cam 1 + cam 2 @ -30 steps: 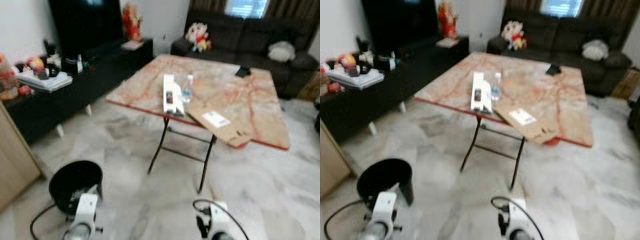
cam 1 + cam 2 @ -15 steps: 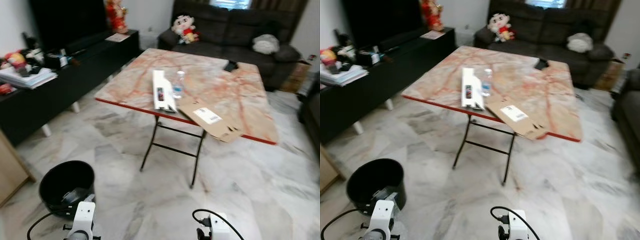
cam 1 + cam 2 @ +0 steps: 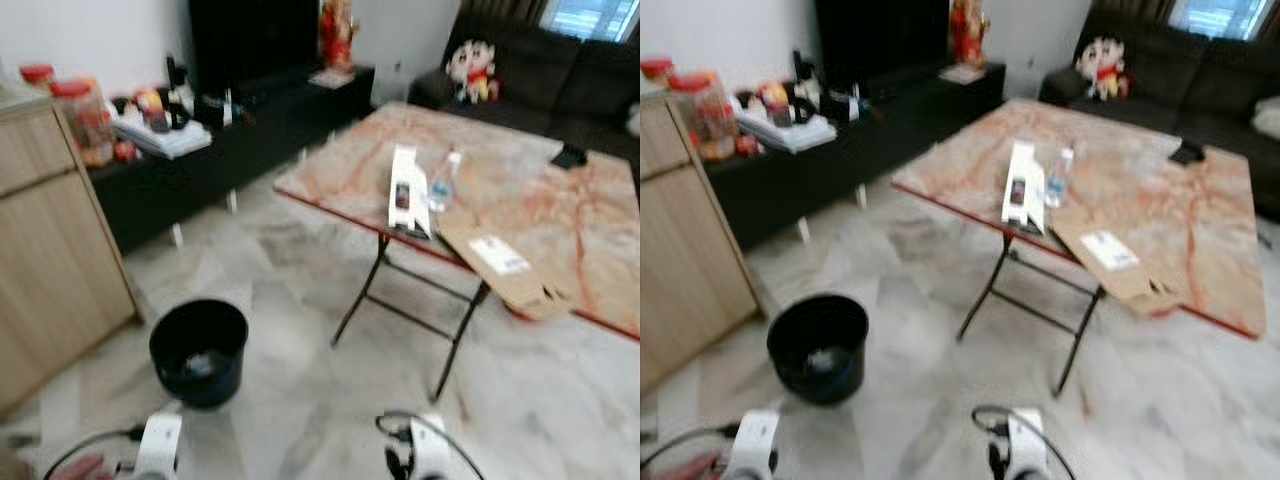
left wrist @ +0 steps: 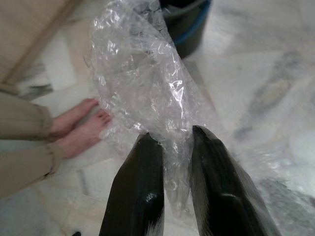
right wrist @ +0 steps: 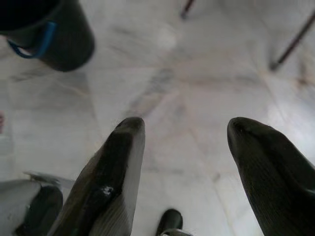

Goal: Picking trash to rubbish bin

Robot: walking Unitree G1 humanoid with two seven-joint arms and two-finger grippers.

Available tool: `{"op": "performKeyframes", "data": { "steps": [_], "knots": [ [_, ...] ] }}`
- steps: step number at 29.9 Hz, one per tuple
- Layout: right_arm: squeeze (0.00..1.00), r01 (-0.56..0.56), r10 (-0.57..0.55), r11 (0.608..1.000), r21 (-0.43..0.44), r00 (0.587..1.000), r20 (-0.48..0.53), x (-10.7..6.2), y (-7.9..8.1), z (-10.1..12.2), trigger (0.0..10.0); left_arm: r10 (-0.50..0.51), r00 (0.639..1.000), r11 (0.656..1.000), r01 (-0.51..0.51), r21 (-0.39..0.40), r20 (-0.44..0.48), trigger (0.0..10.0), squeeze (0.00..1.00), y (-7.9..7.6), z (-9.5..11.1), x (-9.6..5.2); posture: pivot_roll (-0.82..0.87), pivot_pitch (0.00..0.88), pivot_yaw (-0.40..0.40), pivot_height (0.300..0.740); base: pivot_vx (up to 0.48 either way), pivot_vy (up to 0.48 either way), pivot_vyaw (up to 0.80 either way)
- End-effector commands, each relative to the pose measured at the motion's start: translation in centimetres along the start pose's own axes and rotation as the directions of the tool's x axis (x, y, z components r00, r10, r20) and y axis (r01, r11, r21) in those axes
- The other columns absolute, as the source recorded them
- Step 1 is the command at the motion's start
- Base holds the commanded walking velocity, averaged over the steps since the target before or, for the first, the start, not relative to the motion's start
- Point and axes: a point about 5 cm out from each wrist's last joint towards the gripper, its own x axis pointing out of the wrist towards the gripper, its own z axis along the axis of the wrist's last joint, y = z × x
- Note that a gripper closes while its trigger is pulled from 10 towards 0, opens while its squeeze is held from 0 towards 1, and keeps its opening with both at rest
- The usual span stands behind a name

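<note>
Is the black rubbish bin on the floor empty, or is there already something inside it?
Not empty. The black bin stands upright on the tiled floor, and something pale lies at its bottom; the blur hides what it is.

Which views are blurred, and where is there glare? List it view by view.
Both eye views are soft with motion blur: the table and black bin lack crisp edges. Left wrist view is sharper, with bright glints on the clear plastic wrap pinched in the left end effector. Right wrist view: floor and bin slightly blurred.
</note>
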Motion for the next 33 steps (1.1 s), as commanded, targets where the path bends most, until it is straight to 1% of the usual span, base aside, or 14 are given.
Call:
{"op": "performKeyframes", "data": {
  "steps": [1, 9, 11, 14, 23, 30, 33],
  "knots": [
    [0.0, 0.02, -0.02, 1.0, -0.002, 1.0, 0.0, -0.15, -0.88, -0.13, 10.0, -0.015, 1.0, 1.0, 0.015, 0.001, -0.009, 10.0, 0.0, -0.67, -0.32, -0.09, 0.14, 0.0, -0.072, 0.74, 0.0, 0.0, 0.8],
    [0.0, 0.021, -0.021, 1.0, 0.001, 1.0, 0.007, -0.12, -0.92, 0.03, 10.0, -0.015, 1.0, 1.0, 0.015, -0.006, -0.011, 10.0, 0.0, -0.83, -0.44, -0.14, 0.14, 0.0, -0.077, 0.74, 0.0, 0.0, 0.71],
    [0.0, 0.026, -0.026, 0.999, 0.022, 0.999, 0.021, -0.08, -0.98, 0.3, 10.0, -0.015, 1.0, 1.0, 0.015, -0.008, -0.012, 10.0, 0.0, -0.87, -0.43, -0.13, 0.14, 0.0, -0.085, 0.74, 0.0, 0.0, 0.0],
    [0.0, 0.024, -0.024, 1.0, 0.02, 0.999, 0.028, -0.04, -0.99, 0.52, 10.0, -0.016, 1.0, 1.0, 0.016, -0.007, -0.008, 10.0, 0.0, -0.94, -0.37, -0.12, 0.15, 0.0, -0.091, 0.74, 0.0, 0.0, 0.0],
    [0.0, 0.032, -0.033, 0.999, 0.029, 0.999, 0.022, -0.07, -1.13, 0.41, 10.0, -0.019, 1.0, 1.0, 0.02, 0.003, -0.017, 10.0, 0.0, -1.11, -0.6, -0.18, 0.14, 0.007, -0.089, 0.74, 0.352, 0.0, 0.0],
    [0.0, 0.025, -0.025, 1.0, 0.009, 0.999, 0.02, -0.09, -1.04, 0.29, 10.0, -0.012, 1.0, 1.0, 0.012, -0.009, -0.016, 10.0, 0.0, -0.89, -0.62, -0.19, 0.15, 0.012, -0.089, 0.74, 0.385, 0.0, 0.0],
    [0.0, 0.027, -0.027, 1.0, 0.006, 0.999, 0.025, -0.08, -0.99, 0.36, 10.0, -0.01, 1.0, 1.0, 0.01, -0.01, -0.017, 10.0, 0.0, -0.83, -0.66, -0.2, 0.15, 0.012, -0.089, 0.74, 0.389, 0.0, 0.62]
  ]
}}
